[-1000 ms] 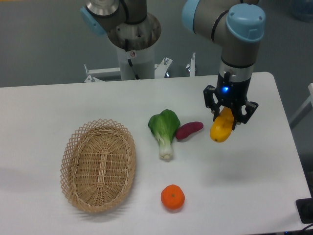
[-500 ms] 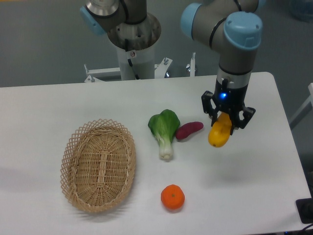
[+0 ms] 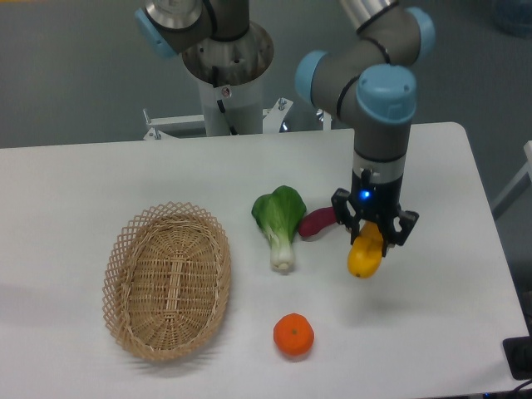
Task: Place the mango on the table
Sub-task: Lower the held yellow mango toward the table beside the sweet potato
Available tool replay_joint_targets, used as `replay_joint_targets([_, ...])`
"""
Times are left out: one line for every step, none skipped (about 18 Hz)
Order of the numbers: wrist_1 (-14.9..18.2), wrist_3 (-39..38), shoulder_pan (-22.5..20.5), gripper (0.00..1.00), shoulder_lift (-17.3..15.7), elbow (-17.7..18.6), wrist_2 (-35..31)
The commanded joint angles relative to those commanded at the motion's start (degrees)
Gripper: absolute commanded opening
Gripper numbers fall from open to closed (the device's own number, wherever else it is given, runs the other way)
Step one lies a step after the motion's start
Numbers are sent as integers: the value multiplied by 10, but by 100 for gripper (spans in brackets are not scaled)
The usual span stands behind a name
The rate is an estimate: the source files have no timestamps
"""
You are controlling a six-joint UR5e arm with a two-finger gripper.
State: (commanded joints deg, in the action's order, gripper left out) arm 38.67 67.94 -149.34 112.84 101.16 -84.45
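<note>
Looking at the right of centre of the frame, we saw the gripper [image 3: 371,235] pointing down at a slant from the arm, its dark fingers [image 3: 342,213] closed around the upper end of the mango [image 3: 364,256]. The yellow fruit hung lengthwise below the fingers, its lower end rounded and tinged orange, over the table [image 3: 75,179]. That lower end hung well clear of the white surface. A small blue light glowed on the gripper body above the fingers.

Just left of the gripper we noted the sweet potato [image 3: 318,221] lying on the tabletop, its right tip hidden behind the near finger, though the two did not touch. Beside it, further left, the bok choy [image 3: 279,222] lay with its green leaves toward the upper part of the frame and its pale stem toward the lower part; leaf and sweet potato were touching or very nearly so.

In the lower centre we found the orange [image 3: 293,334] standing alone, well apart from the mango. At the lower left the oval wicker basket [image 3: 166,278] sat on the table, holding nothing that we could see. At the top centre, behind the far edge of the table, we saw the grey robot base [image 3: 226,62].
</note>
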Motion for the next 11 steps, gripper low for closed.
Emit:
replay_joint_targets([-2,0,4,37,11,2,-6])
replay_joint_targets([-3,4,4,37,18,5,-15])
replay_joint_targets([-4,8,5,37,19,10,-21])
replay_joint_targets([-4,11,7,37,22,11,-21])
replay_joint_targets([-4,13,8,37,30,10,-21])
replay_joint_targets([-4,13,9,37,35,11,-21])
replay_joint_targets([-3,13,11,38,40,14,-21])
replay_joint_targets([-3,13,14,38,42,20,-21])
replay_joint_targets([-3,13,16,38,41,25,-22])
replay_joint_targets([-3,13,16,38,39,31,-22])
replay_joint_targets([-3,13,16,38,38,31,-22])
